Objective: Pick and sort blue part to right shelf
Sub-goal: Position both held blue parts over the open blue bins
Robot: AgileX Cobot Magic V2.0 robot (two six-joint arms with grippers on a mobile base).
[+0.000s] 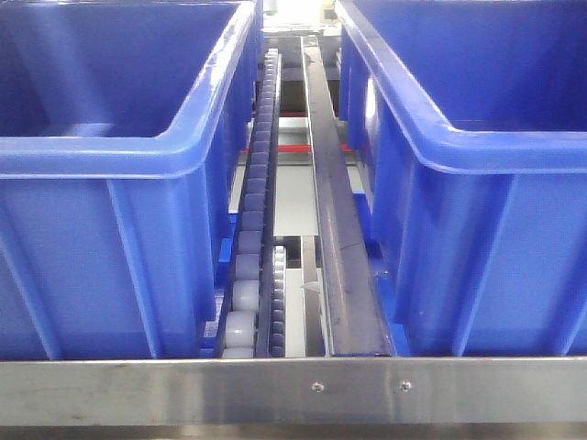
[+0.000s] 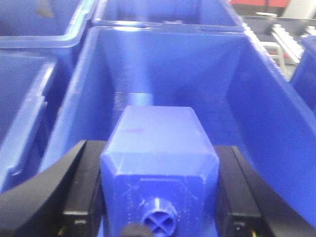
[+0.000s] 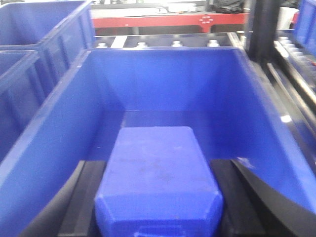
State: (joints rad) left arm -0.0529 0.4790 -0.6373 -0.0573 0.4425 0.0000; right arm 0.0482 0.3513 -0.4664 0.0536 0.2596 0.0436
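My right gripper (image 3: 158, 167) is shut on the blue part (image 3: 158, 173), a dark-blue block with sloped shoulders. Its cap end is cut off by the frame's lower edge. It hangs over the inside of a large blue bin (image 3: 163, 74). My left gripper (image 2: 158, 150) is shut on a similar blue block with a tiny round knob (image 2: 159, 148) and holds it over another blue bin (image 2: 173, 64). The right shelf shows in the front view by its steel front rail (image 1: 293, 390) with two screws. Neither gripper shows in the front view.
Two large blue bins (image 1: 92, 156) (image 1: 514, 156) stand on the shelf, with a grey roller track (image 1: 257, 183) and a steel guide rail (image 1: 335, 229) between them. More blue bins (image 2: 29, 89) (image 3: 29, 59) stand to the left. A red beam (image 3: 173, 20) runs behind.
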